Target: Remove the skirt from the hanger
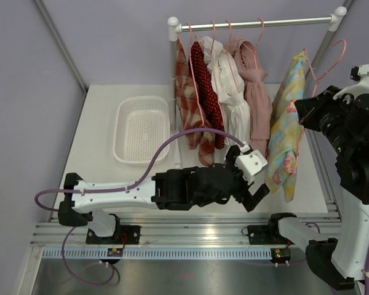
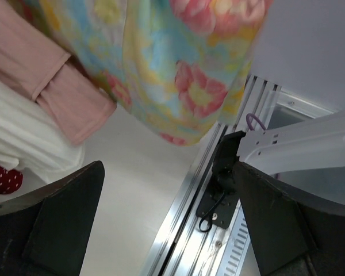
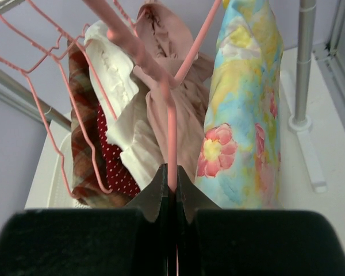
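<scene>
Free room over the table (image 2: 139,195) below the floral skirt (image 2: 184,69); pink garment (image 2: 63,98) just beside.

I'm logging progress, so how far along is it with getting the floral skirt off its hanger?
Done: the right pincer is shut on the pink hanger, which seems to be off the rail. In hand: the open left pincer sits by the lower edge of the floral skirt, gripping nothing. Left: the skirt hangs on the hanger and has to be pulled free.

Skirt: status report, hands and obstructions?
Right hand shut on hanger. Left hand open by skirt hem. Skirt not yet off hanger. Pink garment close beside.
</scene>
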### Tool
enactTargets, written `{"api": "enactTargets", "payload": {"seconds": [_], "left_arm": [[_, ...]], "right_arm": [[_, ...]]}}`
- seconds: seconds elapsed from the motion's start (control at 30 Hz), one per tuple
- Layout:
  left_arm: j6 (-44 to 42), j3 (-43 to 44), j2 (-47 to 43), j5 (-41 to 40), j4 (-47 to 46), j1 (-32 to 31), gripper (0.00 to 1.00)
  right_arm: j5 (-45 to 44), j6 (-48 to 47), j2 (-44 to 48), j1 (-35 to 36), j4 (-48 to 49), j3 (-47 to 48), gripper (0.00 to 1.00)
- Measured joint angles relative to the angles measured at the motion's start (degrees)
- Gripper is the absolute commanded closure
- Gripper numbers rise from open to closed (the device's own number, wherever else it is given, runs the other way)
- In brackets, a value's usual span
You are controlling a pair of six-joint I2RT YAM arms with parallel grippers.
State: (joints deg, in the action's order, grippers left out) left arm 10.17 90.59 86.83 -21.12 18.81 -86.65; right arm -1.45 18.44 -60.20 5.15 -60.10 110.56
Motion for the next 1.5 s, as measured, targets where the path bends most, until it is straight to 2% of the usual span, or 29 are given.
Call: {"api": "enactTargets", "payload": {"seconds": [0.3, 0.5, 0.57, 0.6, 0.93, 0.97, 1.0, 1.03, 1.2, 1.3, 1.37, 1.5], "left_arm": [[-2.0, 4.2, 5.9, -0.9, -5.9, -0.2, 0.01], [-2.0, 4.7, 8.7, -0.8, -7.0, -0.2, 0.01], [-2.0, 4.7, 9.4, -0.8, -7.0, -0.2, 0.04], [-2.0, 4.7, 9.7, -0.8, -7.0, -0.2, 0.07], [-3.8, 5.9, 10.6, -1.7, -10.3, -0.2, 0.58], [-4.1, 6.7, 11.2, -1.7, -10.4, -0.2, 0.66], [-4.5, 7.7, 11.7, -1.7, -10.5, -0.2, 0.85], [-4.7, 8.6, 12.4, -1.7, -10.7, -0.2, 0.98], [-5.7, 10.0, 13.1, -1.7, -11.1, -0.3, 1.00], [-5.8, 11.3, 13.1, -2.3, -7.9, -0.6, 1.00], [-5.9, 12.2, 12.9, -5.5, -5.5, -1.4, 1.00], [-7.2, 12.2, 10.1, -16.7, 1.1, -6.1, 1.00]], "right_arm": [[6.9, 4.6, 1.9, 0.0, -2.1, -2.0, 1.00], [8.5, 5.2, 1.8, 0.0, -3.1, -0.6, 1.00], [8.7, 5.3, 1.7, 0.0, -3.1, 0.3, 1.00], [8.7, 5.4, 1.7, 0.0, -3.1, 0.7, 1.00], [11.3, 7.0, 1.7, 0.0, -3.1, 3.3, 1.00], [11.6, 7.3, 1.7, 0.0, -3.1, 3.3, 1.00], [11.8, 7.5, 1.7, 0.0, -3.1, 3.2, 1.00], [12.0, 7.6, 1.7, 0.0, -3.1, 3.2, 1.00], [12.6, 8.0, 1.7, 0.0, -3.1, 3.2, 1.00], [12.5, 8.0, 1.5, 0.0, -3.1, 3.2, 1.00], [12.0, 8.0, 1.2, 0.0, -3.0, 3.0, 1.00], [9.9, 8.0, 0.0, 0.0, -3.2, 2.5, 1.00]]}}
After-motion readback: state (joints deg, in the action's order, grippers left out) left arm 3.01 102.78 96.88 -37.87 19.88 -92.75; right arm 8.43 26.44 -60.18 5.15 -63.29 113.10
